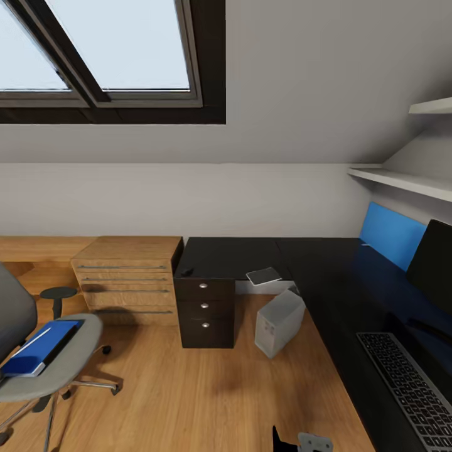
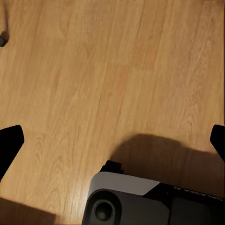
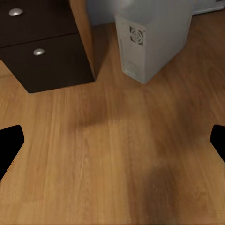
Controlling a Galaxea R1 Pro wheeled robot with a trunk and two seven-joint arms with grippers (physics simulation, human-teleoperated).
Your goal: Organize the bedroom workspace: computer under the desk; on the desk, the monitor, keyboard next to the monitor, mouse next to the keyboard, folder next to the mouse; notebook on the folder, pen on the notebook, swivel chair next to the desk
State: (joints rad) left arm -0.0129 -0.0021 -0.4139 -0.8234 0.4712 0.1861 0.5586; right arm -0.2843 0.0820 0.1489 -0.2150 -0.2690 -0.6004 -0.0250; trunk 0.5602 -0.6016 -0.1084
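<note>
The black-topped desk [image 1: 232, 254] runs along the wall and down the right side. On it stand the monitor [image 1: 433, 267] and, nearer me, the keyboard [image 1: 408, 383]. A grey notebook [image 1: 263, 276] lies at the desk's inner front edge, and a small black mouse [image 1: 186, 272] sits at its left front corner. The computer [image 1: 279, 322] [image 3: 150, 42] stands tilted on the floor beside the drawer unit [image 1: 206, 311] [image 3: 42, 51]. At the left, the swivel chair [image 1: 69, 358] carries the blue folder [image 1: 41, 348] on its seat. My left gripper [image 2: 112, 143] and right gripper [image 3: 112, 143] hang open over bare floor.
Light oak drawers [image 1: 129, 276] stand left of the desk. White shelves [image 1: 408, 179] jut out at the upper right, under the sloped wall with a skylight [image 1: 119, 47]. The wood floor [image 1: 201, 389] lies between chair and desk.
</note>
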